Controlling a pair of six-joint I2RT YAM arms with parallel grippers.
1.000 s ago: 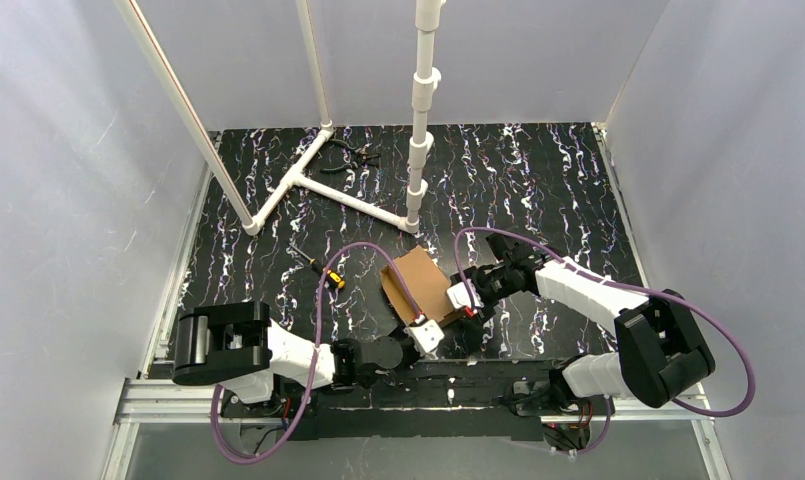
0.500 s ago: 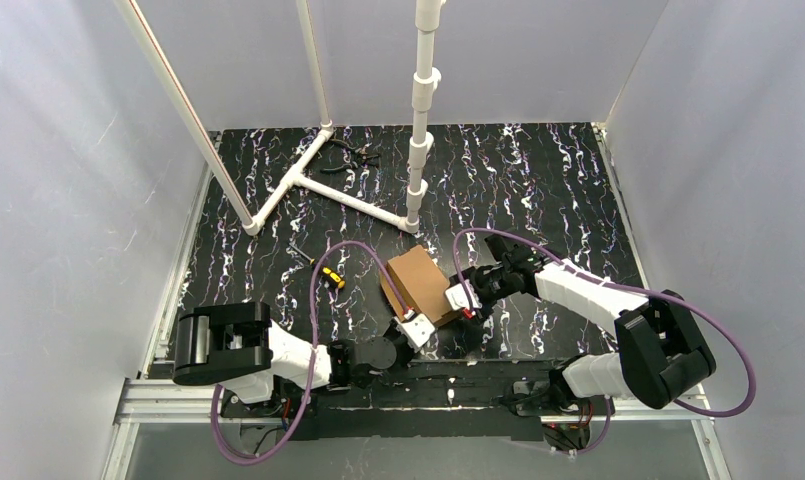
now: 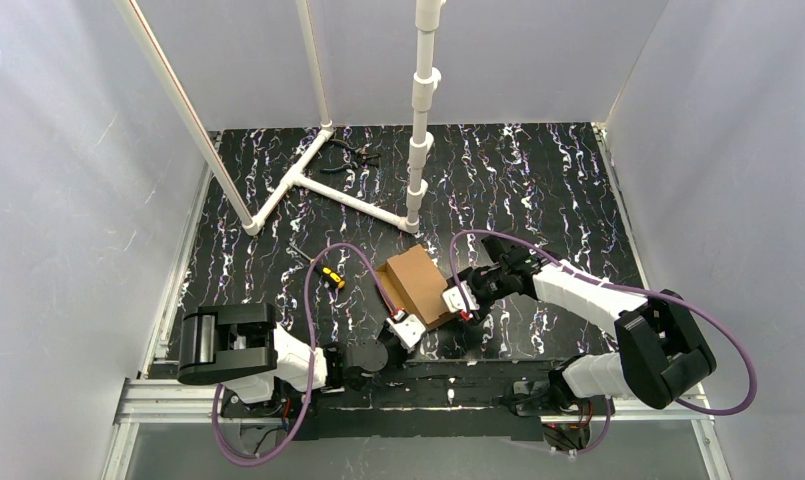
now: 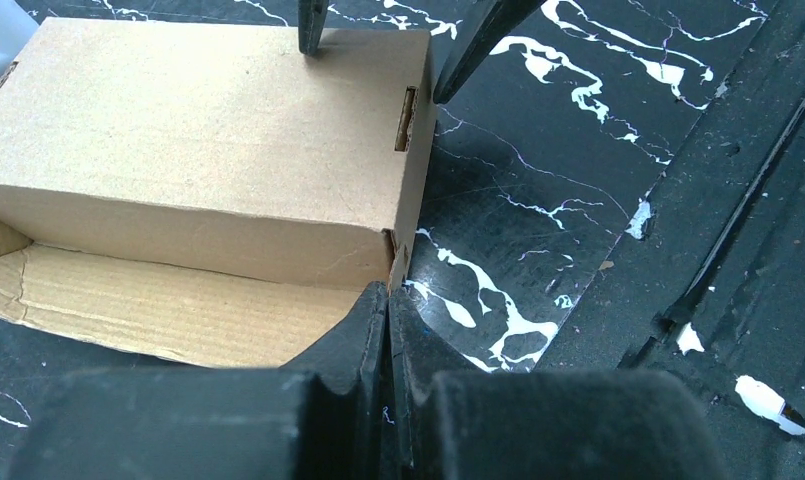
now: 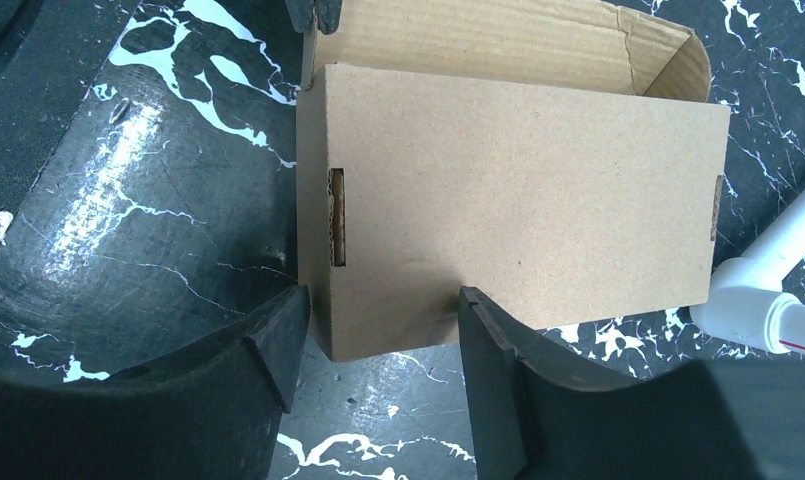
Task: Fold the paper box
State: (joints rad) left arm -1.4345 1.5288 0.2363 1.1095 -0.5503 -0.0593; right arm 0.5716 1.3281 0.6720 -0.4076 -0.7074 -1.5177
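Noted right end effector (image 5: 383, 305) narrowed, part-open astride box (image 3: 415, 283) corner, gripping it. Recorded left end effector (image 4: 388, 297) beside box's open flap, shut, empty. Judged folding unfinished.

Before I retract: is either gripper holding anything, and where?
The box appears held. Right gripper closed on a paper box corner; left gripper shut beside its flap.

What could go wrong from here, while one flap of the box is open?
The right gripper grips a corner of the paper box; squeezing there could dent that wall. The shut left gripper sits at the corner beside the open flap; a push from there may slide the box instead of folding the flap.
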